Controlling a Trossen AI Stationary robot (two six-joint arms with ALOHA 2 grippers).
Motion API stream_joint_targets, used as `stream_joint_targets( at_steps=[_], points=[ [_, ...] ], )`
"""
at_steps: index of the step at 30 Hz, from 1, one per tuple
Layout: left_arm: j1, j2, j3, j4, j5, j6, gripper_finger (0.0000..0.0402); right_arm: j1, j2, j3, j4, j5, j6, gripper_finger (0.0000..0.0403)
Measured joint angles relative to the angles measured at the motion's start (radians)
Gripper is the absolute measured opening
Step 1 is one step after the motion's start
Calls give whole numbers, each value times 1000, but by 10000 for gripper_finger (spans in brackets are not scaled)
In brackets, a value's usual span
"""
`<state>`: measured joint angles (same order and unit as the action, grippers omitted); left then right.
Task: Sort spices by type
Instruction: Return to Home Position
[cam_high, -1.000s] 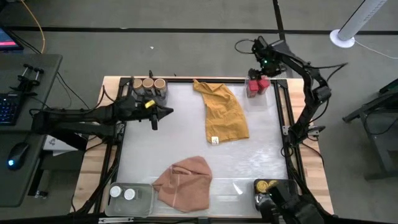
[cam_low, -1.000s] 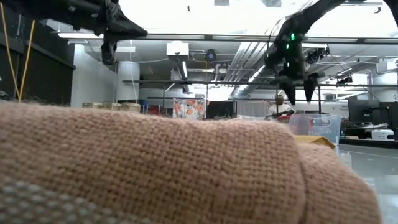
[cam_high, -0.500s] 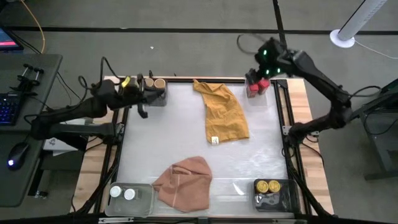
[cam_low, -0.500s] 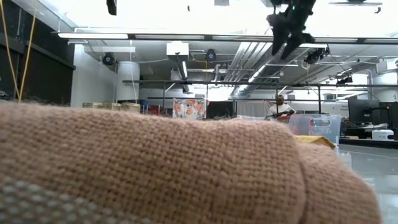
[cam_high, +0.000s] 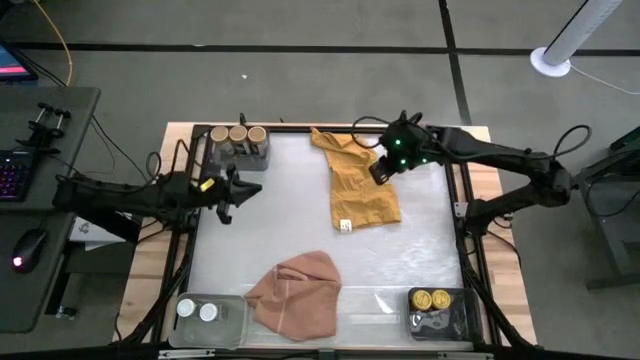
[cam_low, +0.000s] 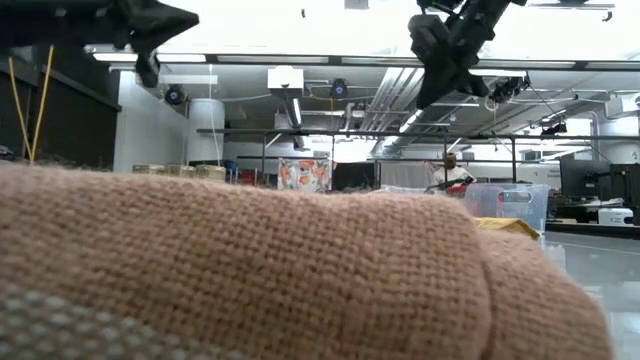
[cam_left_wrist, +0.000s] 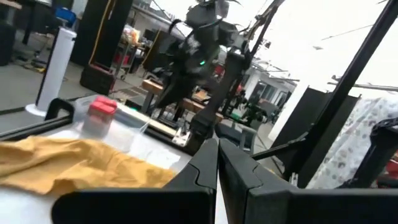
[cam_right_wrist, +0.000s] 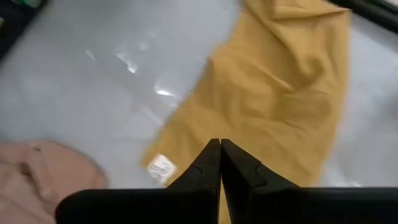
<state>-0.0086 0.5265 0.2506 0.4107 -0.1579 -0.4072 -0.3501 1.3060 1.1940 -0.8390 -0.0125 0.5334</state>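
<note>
Three tan-lidded jars (cam_high: 237, 133) stand in a grey tray (cam_high: 236, 155) at the far left corner. Two white-lidded jars (cam_high: 198, 311) sit in a clear tray at the near left. Two yellow-lidded jars (cam_high: 432, 298) sit in a tray at the near right. Two red-lidded jars stand in a clear tray at the far right; my right arm hides them in the high view. My right gripper (cam_high: 380, 170) (cam_right_wrist: 219, 152) hangs shut and empty above the mustard cloth (cam_high: 362, 185). My left gripper (cam_high: 250, 188) (cam_left_wrist: 217, 152) is shut and empty, in the air just on the near side of the grey tray.
A pink cloth (cam_high: 296, 293) lies bunched at the near middle and fills the low view's foreground (cam_low: 250, 270). The mustard cloth lies flat from the far edge toward the middle. A bare white mat (cam_high: 250, 240) spreads between the cloths and the trays.
My right gripper has left the far right tray, risen, and swung toward the table's middle, over the mustard cloth. Its fingers have shut with nothing in them. My left gripper has swung toward the grey tray and back toward the near edge, shut throughout.
</note>
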Motion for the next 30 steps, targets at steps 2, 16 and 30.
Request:
stream_joint_targets(
  at_steps=[2,16,30],
  points=[
    [4,-56,-50,-12,-7,1,0,21,0,-1,48,-10,25,3],
    [22,-329,-240,-179,13,-116,0,208,-106,-8,114,-1,88,1],
    [21,-331,-239,-181,26,-165,0,470,-591,-462,371,123,101,0]
  ],
)
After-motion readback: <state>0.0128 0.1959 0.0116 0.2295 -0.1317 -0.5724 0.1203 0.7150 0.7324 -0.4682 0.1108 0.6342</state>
